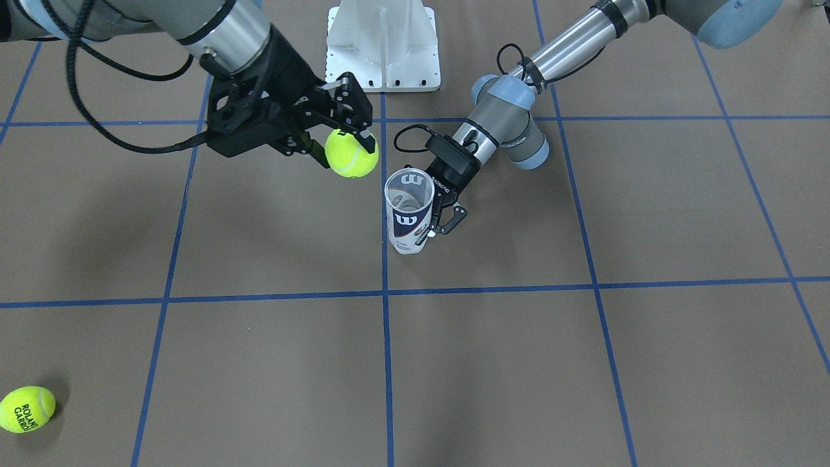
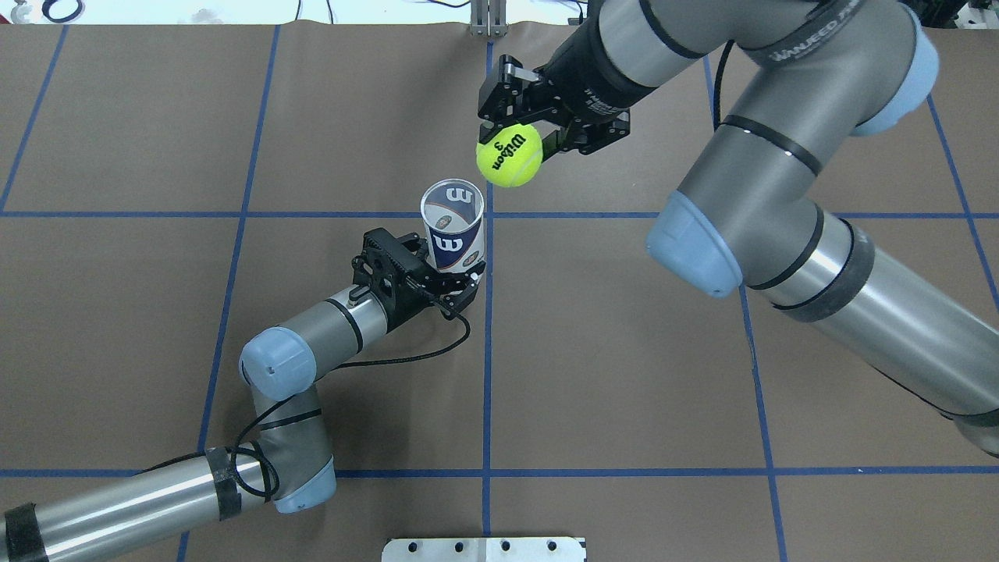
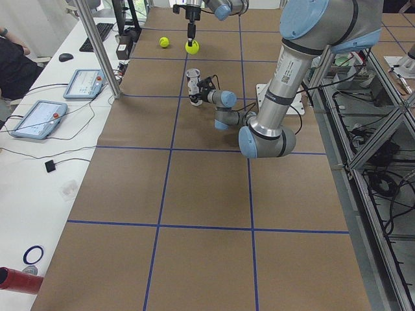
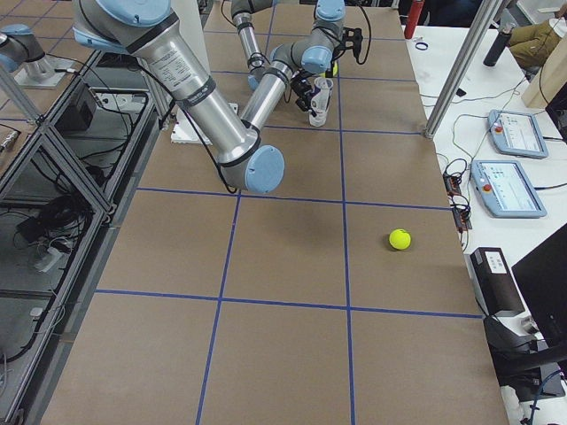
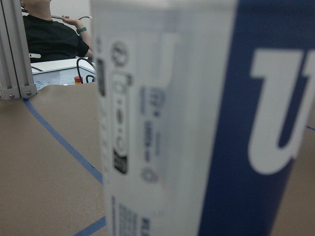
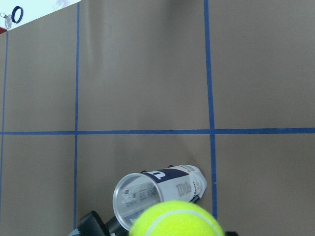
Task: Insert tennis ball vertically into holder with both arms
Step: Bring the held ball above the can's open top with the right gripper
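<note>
Currently, right tool (image 2: pixel 519 133): clamped on the tennis ball (image 2: pixel 509 154), fingers on opposite sides, ball hanging below them in the air.
Ball position: above the height of the holder's mouth, but not over it. In the overhead view it sits beyond the mouth and a little to the robot's right; the right wrist view also shows the mouth off to one side of the ball.
Left tool (image 2: pixel 455 275): closed around the lower part of the holder (image 2: pixel 453 242), arm lying low along the worktop (image 2: pixel 624 351).
Holder: upright, open end up, silver rim (image 2: pixel 451 184) clear of any cover, base seemingly on the worktop.
Risk, early release: with this offset the ball would likely strike the rim or miss outright and roll off across the worktop, where a second ball (image 1: pixel 26 409) already lies well apart.
Risk, tight fit: mouth looks only slightly wider than the ball, so a small sideways error probably jams it on the rim.
Risk, tipping: the grip is low, so a downward push on one edge of the rim could lever the holder over or twist it in the left tool.
Risk, finger clash: right tool's fingers straddle the ball and may hit the rim if lowered too far.
</note>
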You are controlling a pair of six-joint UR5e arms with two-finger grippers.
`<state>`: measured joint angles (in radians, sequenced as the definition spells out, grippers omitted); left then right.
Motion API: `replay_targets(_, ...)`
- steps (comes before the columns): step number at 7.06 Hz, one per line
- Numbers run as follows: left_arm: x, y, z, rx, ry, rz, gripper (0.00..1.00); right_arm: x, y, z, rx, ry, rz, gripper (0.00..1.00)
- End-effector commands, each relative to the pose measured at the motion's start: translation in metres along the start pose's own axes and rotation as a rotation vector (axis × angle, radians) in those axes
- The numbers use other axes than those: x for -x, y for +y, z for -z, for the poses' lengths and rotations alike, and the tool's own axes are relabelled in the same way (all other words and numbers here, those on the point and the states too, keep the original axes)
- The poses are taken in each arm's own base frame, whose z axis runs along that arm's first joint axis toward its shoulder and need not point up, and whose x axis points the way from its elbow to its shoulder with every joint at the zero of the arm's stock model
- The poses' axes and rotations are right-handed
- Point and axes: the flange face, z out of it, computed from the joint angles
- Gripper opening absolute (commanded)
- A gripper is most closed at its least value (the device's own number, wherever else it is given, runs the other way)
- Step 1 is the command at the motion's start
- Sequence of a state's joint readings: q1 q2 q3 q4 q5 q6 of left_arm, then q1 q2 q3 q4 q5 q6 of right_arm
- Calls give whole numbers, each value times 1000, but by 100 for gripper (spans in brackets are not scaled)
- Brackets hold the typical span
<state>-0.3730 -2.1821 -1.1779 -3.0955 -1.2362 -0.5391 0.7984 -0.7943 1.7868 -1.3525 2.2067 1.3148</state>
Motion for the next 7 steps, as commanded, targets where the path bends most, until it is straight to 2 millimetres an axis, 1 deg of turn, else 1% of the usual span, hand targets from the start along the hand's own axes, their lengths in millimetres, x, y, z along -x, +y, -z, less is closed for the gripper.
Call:
replay_targets(1,-1,-1,0,-1,1,0,73,18,11,-36,-31,0,21,0)
replay_targets(2,-3,-4,-2,-6,4,3,73,16,9,-42,-29,10,15,0)
replay_targets(3,-2,-5,-2,-6,3,3,73,16,7,-44,-29,13,13,0)
replay_targets(5,-2,-5,-2,-6,3,1,73,26,0,-58,-40,30,9,0)
replay_targets(7,-2,-5,-2,-6,3,1,73,25,4,-70,-50,45,10,0)
